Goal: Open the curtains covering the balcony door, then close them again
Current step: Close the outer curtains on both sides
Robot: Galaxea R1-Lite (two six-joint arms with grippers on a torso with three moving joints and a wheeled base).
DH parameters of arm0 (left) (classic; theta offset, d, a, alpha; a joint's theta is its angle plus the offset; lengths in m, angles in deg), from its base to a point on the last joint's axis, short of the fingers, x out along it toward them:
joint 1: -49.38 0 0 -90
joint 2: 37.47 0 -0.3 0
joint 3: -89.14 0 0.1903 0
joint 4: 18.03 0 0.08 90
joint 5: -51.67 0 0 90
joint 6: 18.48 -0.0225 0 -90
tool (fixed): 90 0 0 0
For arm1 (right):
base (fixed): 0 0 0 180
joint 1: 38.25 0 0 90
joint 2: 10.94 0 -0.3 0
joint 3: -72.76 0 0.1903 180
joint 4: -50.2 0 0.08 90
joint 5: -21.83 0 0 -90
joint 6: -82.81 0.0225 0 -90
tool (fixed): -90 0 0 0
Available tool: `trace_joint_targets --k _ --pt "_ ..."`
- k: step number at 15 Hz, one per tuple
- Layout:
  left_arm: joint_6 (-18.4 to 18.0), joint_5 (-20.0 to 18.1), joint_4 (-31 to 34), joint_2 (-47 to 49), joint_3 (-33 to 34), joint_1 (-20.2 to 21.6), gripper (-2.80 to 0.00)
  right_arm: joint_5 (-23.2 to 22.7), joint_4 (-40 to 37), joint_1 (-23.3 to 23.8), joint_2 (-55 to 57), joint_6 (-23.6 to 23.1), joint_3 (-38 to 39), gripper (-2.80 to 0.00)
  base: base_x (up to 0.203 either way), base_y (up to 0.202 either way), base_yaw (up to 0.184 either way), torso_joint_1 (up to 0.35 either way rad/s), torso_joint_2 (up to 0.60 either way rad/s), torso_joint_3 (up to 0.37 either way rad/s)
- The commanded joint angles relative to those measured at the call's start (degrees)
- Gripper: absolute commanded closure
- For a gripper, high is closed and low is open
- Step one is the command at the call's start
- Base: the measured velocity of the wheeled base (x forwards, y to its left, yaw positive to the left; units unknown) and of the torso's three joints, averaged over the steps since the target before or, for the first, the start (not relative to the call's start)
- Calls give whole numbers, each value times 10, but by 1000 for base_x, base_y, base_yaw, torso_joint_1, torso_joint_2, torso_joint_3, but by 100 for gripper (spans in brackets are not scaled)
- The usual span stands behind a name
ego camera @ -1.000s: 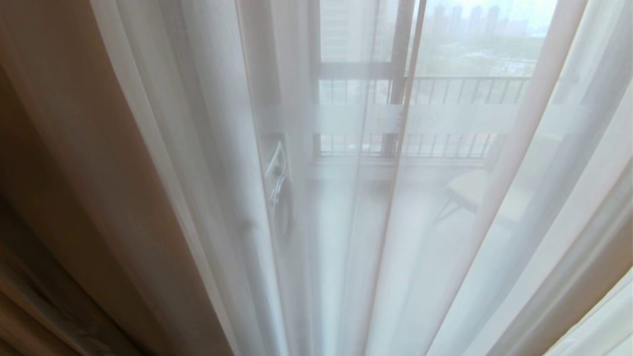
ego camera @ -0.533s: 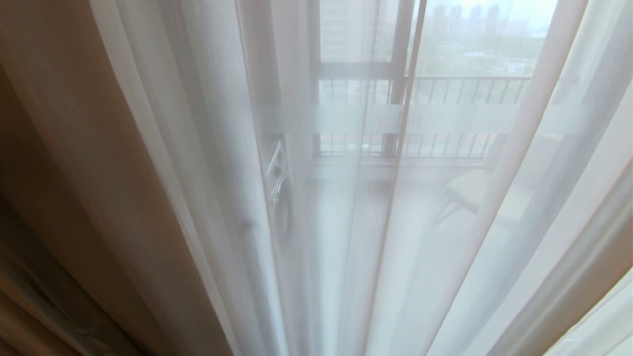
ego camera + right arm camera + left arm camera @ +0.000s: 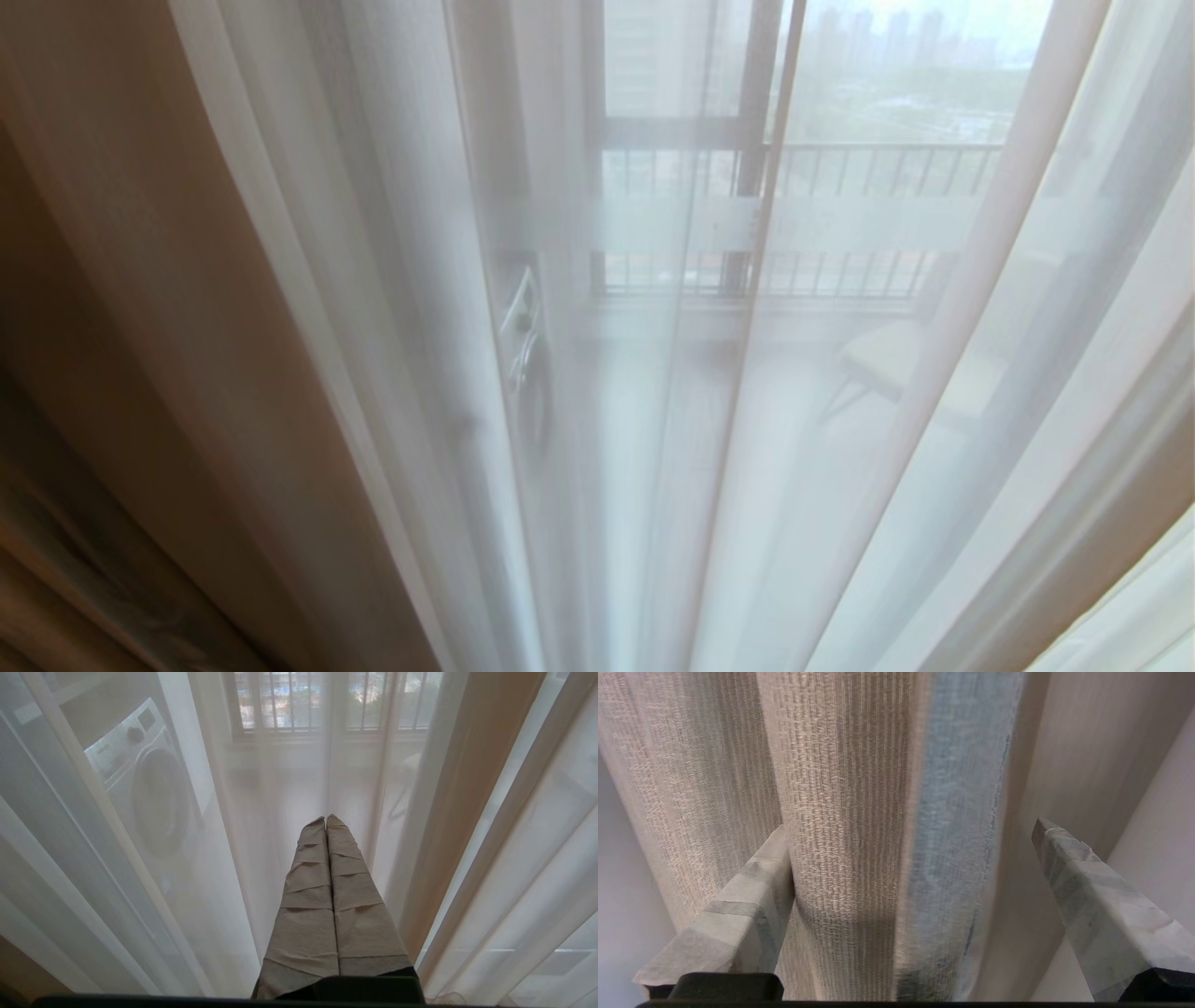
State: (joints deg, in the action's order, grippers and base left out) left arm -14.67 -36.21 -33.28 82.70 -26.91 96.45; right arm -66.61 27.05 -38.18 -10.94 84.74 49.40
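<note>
Risk no. 1 is a shallow bite. Left gripper (image 3: 908, 905) has its taped grey fingers (image 3: 752, 905) spread wide, holding nothing, w/ a fold of the woven beige-to-grey-green opaque drape (image 3: 850, 826) standing between them. One finger already touches the fold at 9 o'clock in the left wrist view; the other, at 3 o'clock, stands apart from it. If the jaws close on the outer pleat only, I'd expect the fabric to slip out once the arm pulls sideways, and the panel won't travel along its rail.

Risk no. 2: catching the wrong layer. Thin white see-through sheer curtain (image 3: 653, 420) fills the head view from centre to 3 o'clock, beige drape at 9 o'clock. Neither arm shows there, so depth of the grab can't be checked from that view. Sheer bunched in w/ the drape could drag or snag.

Balcony door (image 3: 752, 140), black-framed glass w/ a frosted white band, sits behind the sheer at approx 12 o'clock, covered; a white front-loading washing machine (image 3: 145, 788) and barred railing (image 3: 868, 168) show through.

Right gripper (image 3: 325, 821) is clenched, fingers pressed together, empty, tips close to the sheer; can't tell if touching. Any base move could push it into the cloth.
</note>
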Motion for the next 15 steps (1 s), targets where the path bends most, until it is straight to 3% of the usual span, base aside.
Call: trace_joint_targets --k 1,2,3,7,15 --pt "1 0 -2 12 -12 -2 -280 0 0 0 0 0 0 0 0 0 0 0 0 0" --pt "1 0 -1 14 -14 -2 -280 0 0 0 0 0 0 0 0 0 0 0 0 0" --pt "1 0 -2 16 -14 -3 0 0 0 0 0 0 0 0 0 0 0 0 0 0" --pt "1 -30 -2 22 -19 -5 0 0 0 0 0 0 0 0 0 0 0 0 0 0" --pt "1 -31 -18 18 -22 -5 0 0 0 0 0 0 0 0 0 0 0 0 0 0"
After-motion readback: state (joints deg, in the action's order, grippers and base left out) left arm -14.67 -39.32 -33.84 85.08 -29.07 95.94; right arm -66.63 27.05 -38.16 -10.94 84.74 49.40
